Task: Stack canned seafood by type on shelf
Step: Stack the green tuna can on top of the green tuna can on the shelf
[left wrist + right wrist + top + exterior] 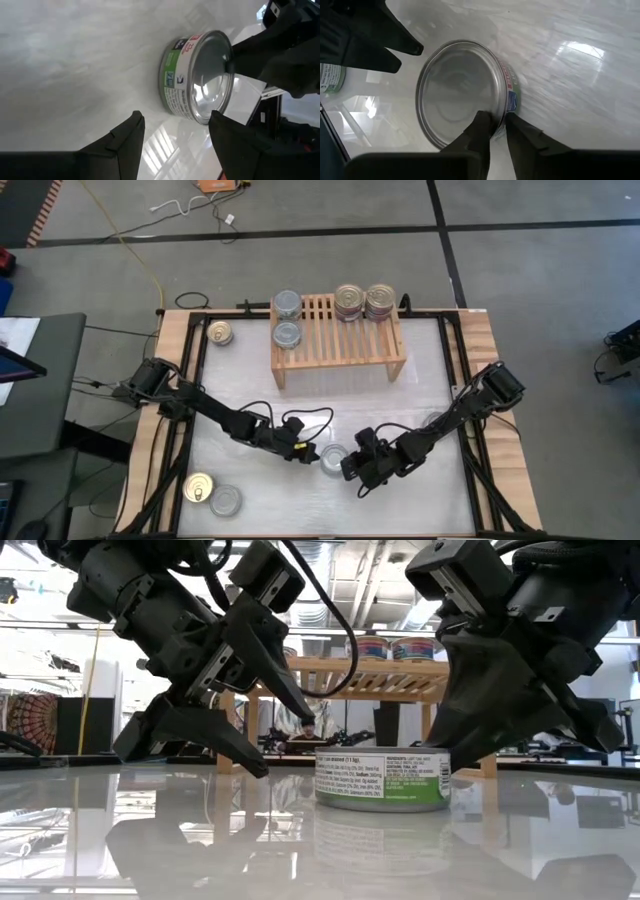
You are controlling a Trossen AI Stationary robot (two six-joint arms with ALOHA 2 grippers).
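A flat tin (332, 459) with a plain silver top and a green-and-white label stands flat on its base on the white table, in front of the shelf (337, 340). My right gripper (497, 120) is shut on its rim. My left gripper (175, 132) is open just to the left of the tin (200, 80). Its fingertips are close to the tin, and no touch shows. On the shelf's slatted top stand two silver-topped tins (287, 319) at the left and two stacks (364, 301) at the right. My right gripper pinches the tin's rim (501, 107) on the side toward the table's right. One finger (479, 131) is on the recessed top inside the rim, and the other (522, 135) is outside against the wall. The fingers slant down from the right. The tin (382, 778) stays flat on the table.
A gold-lidded tin (220, 333) stands on the table left of the shelf. A gold-lidded tin (199, 488) and a silver-topped tin (226, 501) stand near the front left corner. A black frame (196, 360) runs along the table's edges.
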